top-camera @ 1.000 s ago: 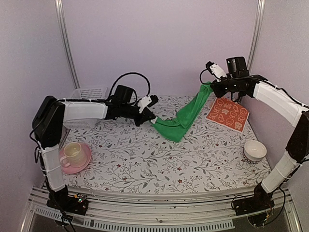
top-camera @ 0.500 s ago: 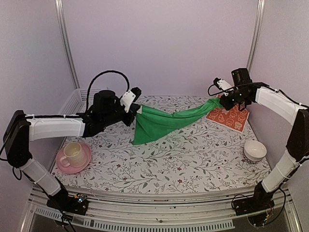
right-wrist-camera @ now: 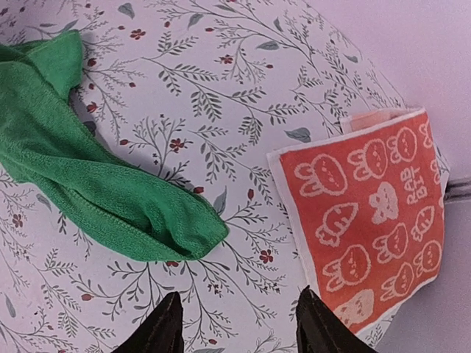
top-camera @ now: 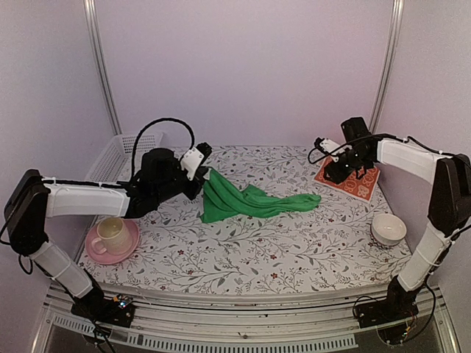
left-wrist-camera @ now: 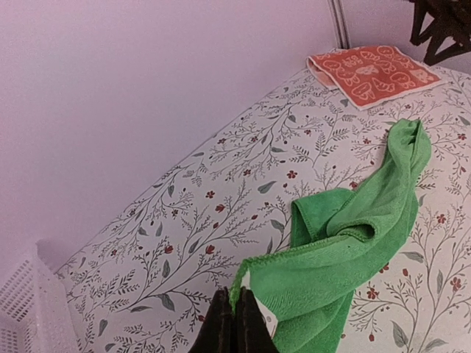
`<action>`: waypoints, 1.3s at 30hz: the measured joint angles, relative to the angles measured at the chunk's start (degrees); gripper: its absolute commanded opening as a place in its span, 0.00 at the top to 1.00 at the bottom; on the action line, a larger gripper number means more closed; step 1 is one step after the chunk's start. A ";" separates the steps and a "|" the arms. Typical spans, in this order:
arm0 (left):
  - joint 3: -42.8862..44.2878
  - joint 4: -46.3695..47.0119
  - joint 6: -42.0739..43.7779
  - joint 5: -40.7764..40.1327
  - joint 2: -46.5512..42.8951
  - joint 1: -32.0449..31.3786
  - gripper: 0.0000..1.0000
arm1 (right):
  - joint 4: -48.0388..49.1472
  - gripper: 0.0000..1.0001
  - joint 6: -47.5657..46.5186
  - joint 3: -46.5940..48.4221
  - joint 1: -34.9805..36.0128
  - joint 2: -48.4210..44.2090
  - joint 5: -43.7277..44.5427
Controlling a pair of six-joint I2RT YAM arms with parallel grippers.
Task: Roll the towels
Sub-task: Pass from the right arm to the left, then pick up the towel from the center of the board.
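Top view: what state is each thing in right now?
green towel: unrolled, crumpled, one corner pinched
orange towel: unrolled, lying flat
left gripper: jaws shut on green towel's corner
right gripper: jaws open, holding nothing
cup: upright on saucer
bowl: upright
basket: upright

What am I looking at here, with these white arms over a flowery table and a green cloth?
These are two robot arms bolted at the near edge of a table. One picture looks down from above and behind them; the other two come from a camera on each wrist. On the table lie a green towel, an orange towel, a cup on a pink saucer, a white bowl and a basket. The left claw is pinched shut on an edge of the green towel. The right claw is open, holding nothing, above the table near the orange towel.
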 measured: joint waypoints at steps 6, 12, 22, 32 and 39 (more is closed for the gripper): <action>-0.02 1.38 0.37 -0.26 -0.04 -0.02 1.00 | 8.07 0.45 -12.28 -15.13 8.90 -6.32 0.17; -0.02 1.55 0.52 -0.20 -0.02 -0.04 1.00 | 12.35 0.47 -17.55 -16.59 12.15 -3.87 -0.85; -1.40 2.75 0.63 -0.09 -0.02 -0.07 1.00 | 15.50 0.48 -14.23 -11.37 12.11 7.80 0.98; -1.73 3.54 0.63 -0.07 -0.02 -0.07 1.00 | 15.15 0.76 -13.77 -10.49 12.09 12.15 1.55; -1.73 4.13 0.63 -0.02 -0.02 -0.11 1.00 | 13.75 0.98 -12.96 -8.37 11.87 12.83 0.28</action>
